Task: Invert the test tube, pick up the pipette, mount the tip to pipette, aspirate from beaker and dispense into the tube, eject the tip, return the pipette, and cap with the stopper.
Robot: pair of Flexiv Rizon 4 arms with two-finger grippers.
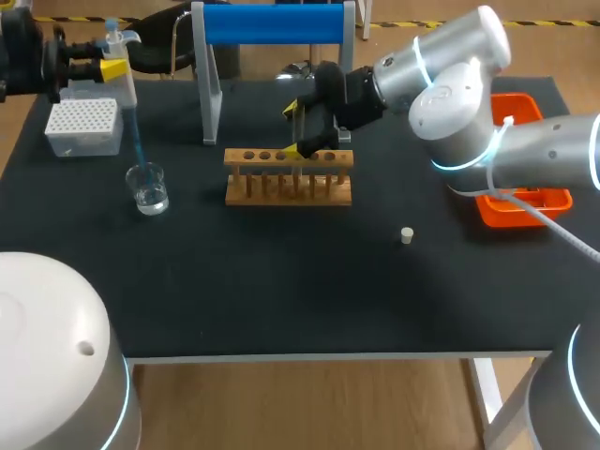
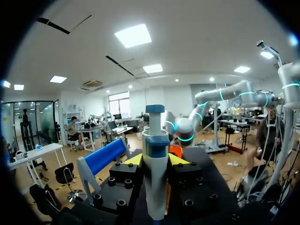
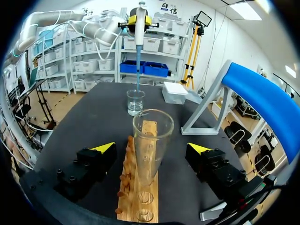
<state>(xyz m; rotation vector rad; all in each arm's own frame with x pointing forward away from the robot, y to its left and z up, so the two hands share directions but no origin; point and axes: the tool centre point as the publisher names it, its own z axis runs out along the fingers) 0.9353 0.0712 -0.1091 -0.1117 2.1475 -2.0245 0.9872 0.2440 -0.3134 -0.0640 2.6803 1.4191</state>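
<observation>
The big black desk (image 1: 281, 281) holds everything. My silver right arm (image 1: 450, 94) comes in from the right and reaches over the middle. My silver left arm (image 3: 61, 23) is at the far left corner.

A grey stand with a blue bar on top (image 1: 272, 23) is at the back of the desk. A wooden rack with a row of holes (image 1: 289, 178) sits in the middle, in front of the stand. An orange plastic tray (image 1: 548, 200) is at the right edge, partly under the right arm. A white box of tips (image 1: 82, 127) is at the back left. A small clear glass beaker (image 1: 148, 187) with some water in it stands near the box, closer to the front.

The left tool (image 2: 155, 160) pinches the white and blue pipette (image 2: 155, 140) from both sides. It holds the pipette upright above the beaker. The long blue tip (image 1: 137, 141) on the pipette points down into the beaker.

The right tool (image 3: 151, 149) is just over the rack with its fingers spread wide. The clear glass test tube (image 3: 151, 140) stands upright in the rack between the fingers, open end up. Neither finger touches it.

A tiny white stopper (image 1: 407, 235) lies alone on the desk, to the right of the rack and well apart from it.
</observation>
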